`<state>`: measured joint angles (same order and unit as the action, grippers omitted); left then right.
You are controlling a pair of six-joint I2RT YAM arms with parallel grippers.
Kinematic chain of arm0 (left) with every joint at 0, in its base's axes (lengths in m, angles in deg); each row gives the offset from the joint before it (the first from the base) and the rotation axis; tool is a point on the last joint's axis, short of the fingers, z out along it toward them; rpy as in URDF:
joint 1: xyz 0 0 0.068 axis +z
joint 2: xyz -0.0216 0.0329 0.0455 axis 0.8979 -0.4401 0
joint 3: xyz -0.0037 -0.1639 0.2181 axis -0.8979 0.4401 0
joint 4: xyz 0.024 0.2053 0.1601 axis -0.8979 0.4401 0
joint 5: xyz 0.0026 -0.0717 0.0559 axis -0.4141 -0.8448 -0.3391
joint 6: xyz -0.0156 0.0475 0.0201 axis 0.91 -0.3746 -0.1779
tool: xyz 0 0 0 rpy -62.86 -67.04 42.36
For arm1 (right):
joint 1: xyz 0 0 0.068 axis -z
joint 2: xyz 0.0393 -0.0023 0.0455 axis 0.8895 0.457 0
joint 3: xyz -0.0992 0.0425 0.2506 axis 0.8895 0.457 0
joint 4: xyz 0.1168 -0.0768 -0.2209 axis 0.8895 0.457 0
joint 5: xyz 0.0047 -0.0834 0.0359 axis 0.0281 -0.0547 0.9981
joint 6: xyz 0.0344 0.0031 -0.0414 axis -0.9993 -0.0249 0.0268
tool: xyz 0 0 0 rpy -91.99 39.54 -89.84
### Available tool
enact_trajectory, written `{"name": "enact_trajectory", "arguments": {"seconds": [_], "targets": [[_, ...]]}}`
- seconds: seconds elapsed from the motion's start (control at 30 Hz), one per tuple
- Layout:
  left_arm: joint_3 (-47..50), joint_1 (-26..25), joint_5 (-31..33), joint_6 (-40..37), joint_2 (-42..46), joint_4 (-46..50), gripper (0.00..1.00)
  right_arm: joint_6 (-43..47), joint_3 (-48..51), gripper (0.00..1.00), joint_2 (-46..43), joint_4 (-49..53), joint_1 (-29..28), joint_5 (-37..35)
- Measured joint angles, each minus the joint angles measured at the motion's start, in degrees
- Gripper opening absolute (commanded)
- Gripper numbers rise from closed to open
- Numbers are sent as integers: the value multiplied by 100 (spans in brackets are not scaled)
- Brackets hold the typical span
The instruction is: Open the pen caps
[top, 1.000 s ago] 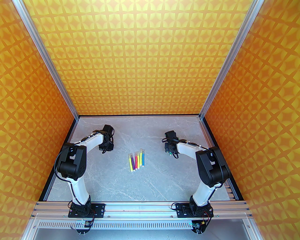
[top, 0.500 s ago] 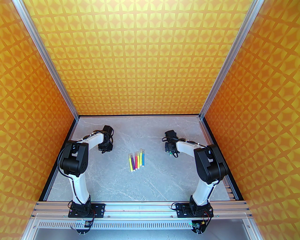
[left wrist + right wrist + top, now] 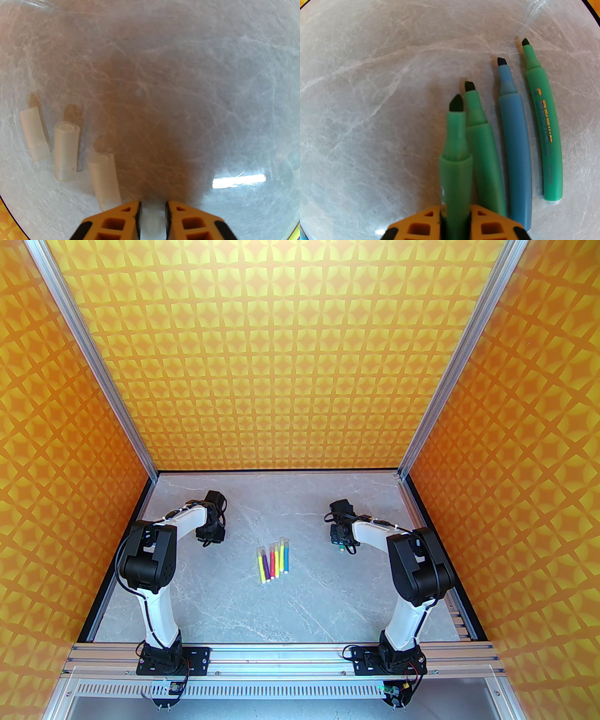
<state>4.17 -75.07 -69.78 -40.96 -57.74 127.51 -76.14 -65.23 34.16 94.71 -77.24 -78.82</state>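
My left gripper (image 3: 153, 204) hangs low over the table, shut on a clear pen cap (image 3: 153, 222). Three more loose pen caps (image 3: 66, 152) lie on the table to its left. An uncapped green pen (image 3: 455, 150) with a dark tip sticks out of my right gripper (image 3: 455, 207), which is shut on its barrel. Beside it lie three uncapped pens: green (image 3: 485, 159), blue (image 3: 515, 152) and green (image 3: 546, 131). In the top view a row of several capped pens (image 3: 273, 562) lies mid-table between the left gripper (image 3: 212, 534) and the right gripper (image 3: 341, 542).
The grey marble table (image 3: 300, 610) is walled by orange patterned panels at the back and on both sides. An aluminium rail (image 3: 281, 655) with both arm bases runs along the near edge. Bare table lies in front of the row of pens.
Both arms have shifted a little; the left elbow has swung slightly inward and the right wrist has edged towards the back. The row of pens has not moved.
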Motion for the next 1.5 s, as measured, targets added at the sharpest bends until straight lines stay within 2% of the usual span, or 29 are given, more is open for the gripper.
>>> {"name": "enact_trajectory", "arguments": {"seconds": [0.27,0.5,0.67,0.8,1.03,1.27,1.5], "targets": [[0,7,2,0,0,0,28,26,-2,33,0,33,0,9],[0,33,-4,2,68,2,33,90,-15,37,-52,151,0,50],[26,33,-55,15,448,-13,45,291,-15,42,-529,284,-175,-42],[146,33,-186,48,946,-92,63,393,-17,44,-964,348,-428,-17],[855,33,-960,4,1902,-654,71,435,-37,46,-1360,638,-938,369],[1893,31,-1991,4,2677,-1757,80,409,-131,48,-1346,903,-1606,772],[2710,33,-2535,11,3316,-2660,84,116,-299,47,-990,911,-2118,1060]]}}
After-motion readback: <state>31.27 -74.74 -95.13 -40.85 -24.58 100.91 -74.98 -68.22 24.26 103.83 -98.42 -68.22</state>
